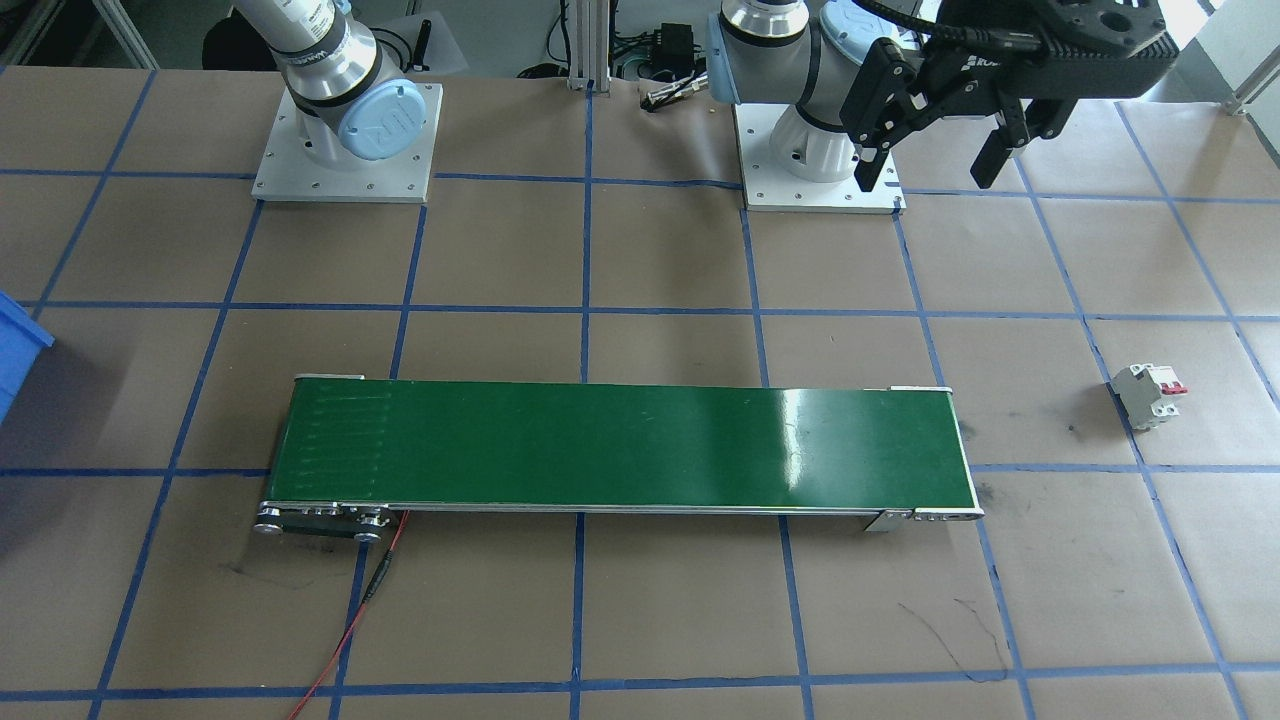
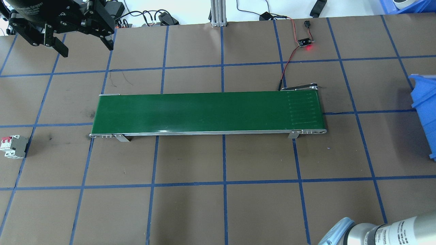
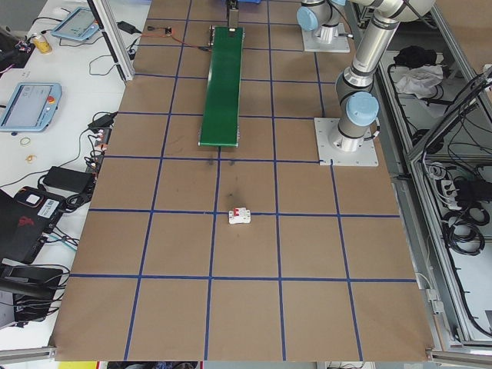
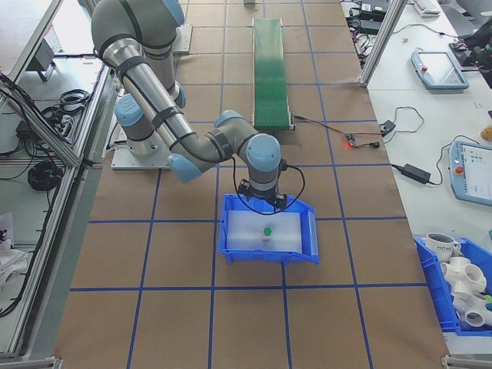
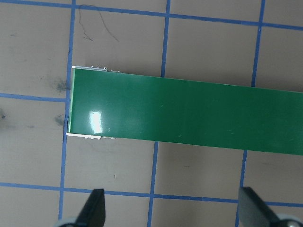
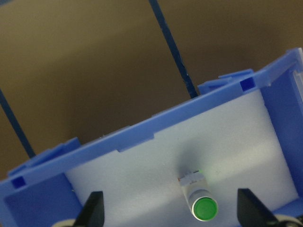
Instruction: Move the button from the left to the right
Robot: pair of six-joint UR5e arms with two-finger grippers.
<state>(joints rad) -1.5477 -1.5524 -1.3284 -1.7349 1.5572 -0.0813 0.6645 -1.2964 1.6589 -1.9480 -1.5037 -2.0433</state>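
On white foam in the blue bin (image 6: 142, 137), the button (image 6: 201, 201) stands below the spread right hand (image 6: 170, 210).

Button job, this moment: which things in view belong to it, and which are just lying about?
Part of the job:
- button, lying in the blue bin
- right gripper, open over the bin
- left gripper, open above the conveyor belt

Lying about:
- circuit breaker
- small circuit board with its red light

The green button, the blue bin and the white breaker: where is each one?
button (image 6: 204, 208), right wrist view, on its round green cap
blue bin (image 4: 307, 240), right side view, on its side wall
white breaker (image 1: 1140, 396), front-facing view, on its white body
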